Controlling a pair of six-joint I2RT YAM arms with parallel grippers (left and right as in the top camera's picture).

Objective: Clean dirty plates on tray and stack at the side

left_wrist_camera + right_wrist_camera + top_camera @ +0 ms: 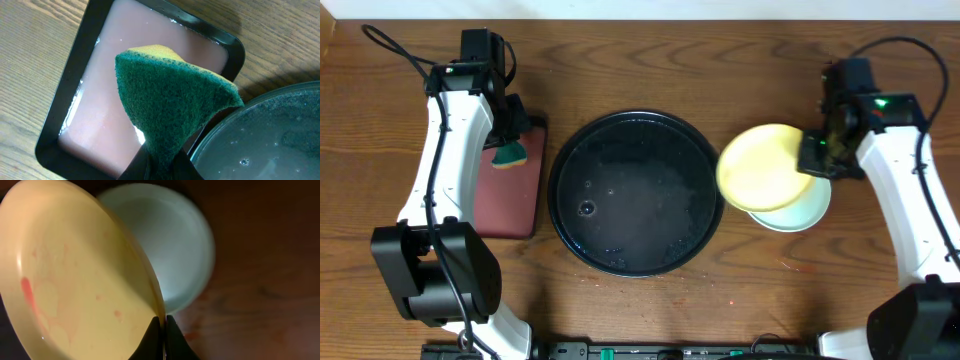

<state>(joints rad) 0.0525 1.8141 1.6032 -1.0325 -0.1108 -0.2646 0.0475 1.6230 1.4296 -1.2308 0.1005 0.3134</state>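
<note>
The round black tray (pixel 636 140) sits mid-table, wet, with no plate on it. To its right my right gripper (pixel 817 152) is shut on the rim of a pale yellow plate (pixel 762 166), held tilted above a pale blue-green plate (pixel 803 212) that rests on the wood. In the right wrist view the yellow plate (pixel 75 275) carries a red streak and faint pink smears, and the blue-green plate (pixel 172 245) lies beyond it. My left gripper (pixel 508 148) is shut on a green and yellow sponge (pixel 170 95) over the dark red tray (pixel 105 120).
The dark red rectangular tray (pixel 512 200) lies left of the black tray, holding pinkish liquid. Bare wooden table surrounds both trays. Cables run along my arms.
</note>
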